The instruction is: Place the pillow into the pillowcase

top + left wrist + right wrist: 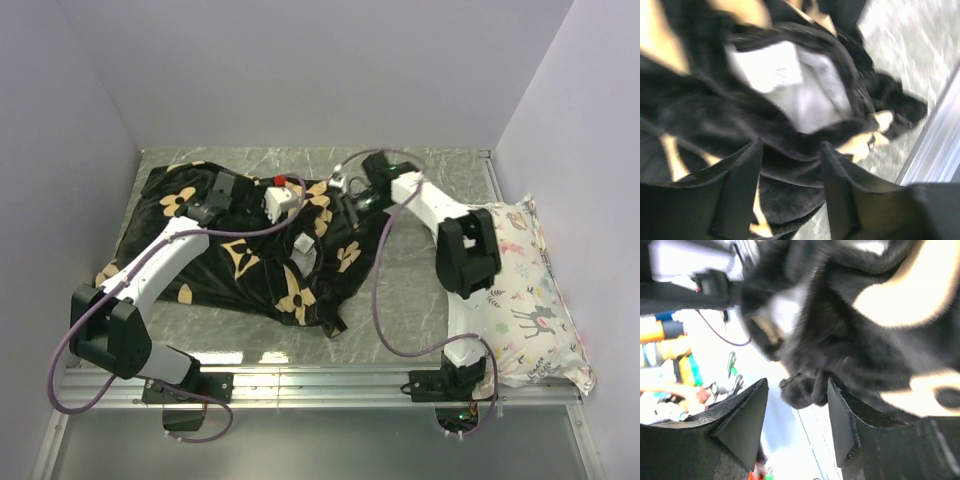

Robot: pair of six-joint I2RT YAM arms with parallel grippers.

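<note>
The black plush pillowcase (240, 250) with tan flower motifs lies crumpled on the left and middle of the table. In the left wrist view its opening (805, 135) shows whitish lining and a white label (771, 66) inside. My left gripper (288, 215) (791, 145) hovers over the case's middle, its jaws apart above black plush. Over the case's right upper part, my right gripper (352, 203) (797, 381) also has its jaws apart. A fold of the pillowcase (805, 390) hangs just past its fingertips, touching the right finger (840, 410).
A white pillow printed with pastel deer (520, 290) lies along the right wall beside the right arm. Grey walls close in the table (400, 290) on the left, back and right. A metal rail (320, 378) runs along the near edge.
</note>
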